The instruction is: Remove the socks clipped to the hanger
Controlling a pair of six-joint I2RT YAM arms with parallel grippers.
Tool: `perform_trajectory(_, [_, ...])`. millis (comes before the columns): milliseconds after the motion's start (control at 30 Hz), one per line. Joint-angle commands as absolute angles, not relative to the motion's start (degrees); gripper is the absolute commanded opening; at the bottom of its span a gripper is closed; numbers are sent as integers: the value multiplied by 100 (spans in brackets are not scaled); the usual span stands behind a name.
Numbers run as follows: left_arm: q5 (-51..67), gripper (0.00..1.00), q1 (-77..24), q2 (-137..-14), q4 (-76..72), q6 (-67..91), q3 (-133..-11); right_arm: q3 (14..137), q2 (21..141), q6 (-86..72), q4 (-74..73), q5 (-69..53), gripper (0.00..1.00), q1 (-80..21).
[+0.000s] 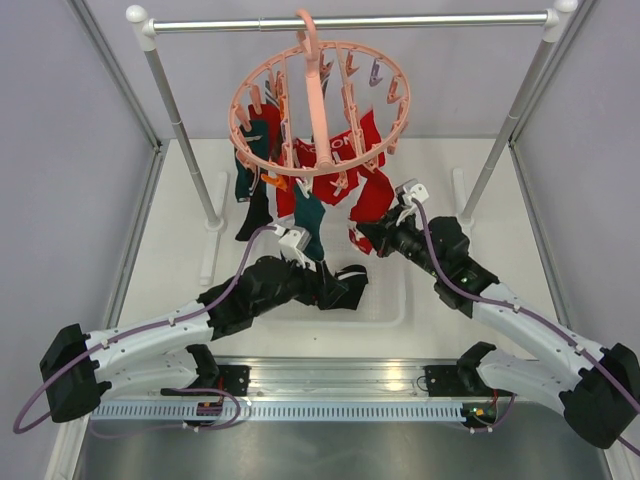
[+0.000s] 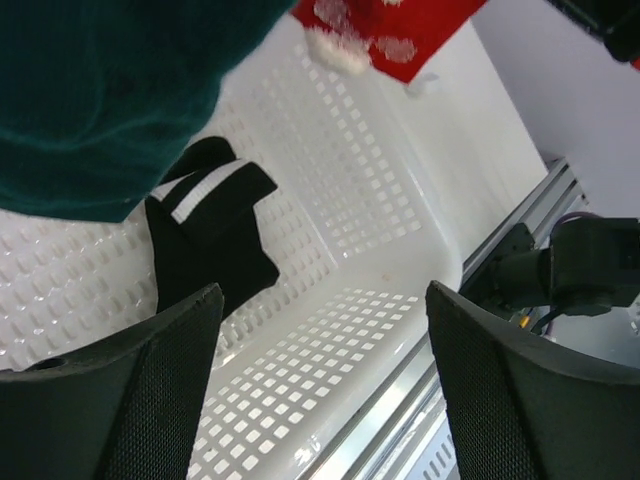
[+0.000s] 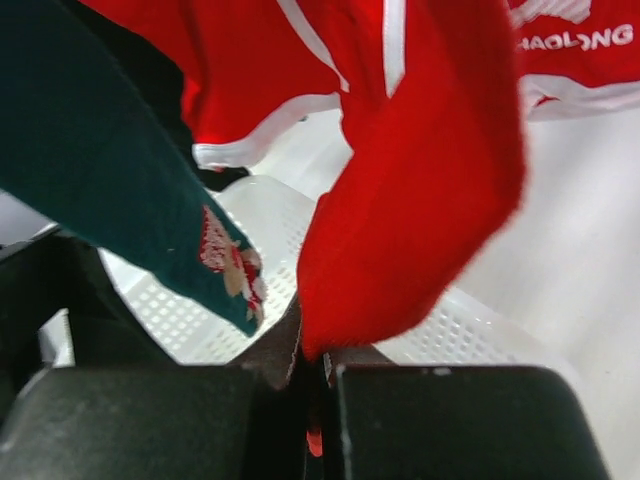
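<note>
Right wrist view: the right gripper (image 3: 312, 372) has its jaws closed on the lower tip of a red sock (image 3: 420, 200) — the fabric rises straight out of the pinch, its long axis running upward toward the clip that holds it. The hanger (image 1: 320, 110) hangs from the grey rail (image 1: 350, 20), above and beyond the hand, so the sock lies between clip and jaws. A pull downward and back toward the arm bases looks like what would free it. A dark teal sock (image 3: 100, 170) hangs just beside the red one, on its left, untouched by these fingers. The left gripper (image 2: 322, 300) is spread wide and holds nothing. It is poised over the white perforated basket (image 2: 380, 170), where a black sock with white stripes (image 2: 205, 230) lies loose. The right arm is the one engaged — the left is merely near the teal sock, which dangles above its fingers but apart from them. Other socks hang clipped beneath the ring.
</note>
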State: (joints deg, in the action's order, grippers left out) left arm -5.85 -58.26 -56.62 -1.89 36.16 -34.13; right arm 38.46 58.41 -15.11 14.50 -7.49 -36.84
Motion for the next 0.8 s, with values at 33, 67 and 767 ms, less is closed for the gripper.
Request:
perform_trajectory(33, [-518,86,-5845,-5599,-1089,3928,-3481,4288,5546,-1968,1126,-1326,1,-3648])
perform_trajectory(67, [-527,86,-5845,-5607,-1255,4007,-3480,4341,5537,-2004,942,-1519,1,-3656])
perform_trajectory(767, [-756,87,-5845,-6143,-2478,4210,-3815,4579,5502,-2953,896,-2961,1,-3612])
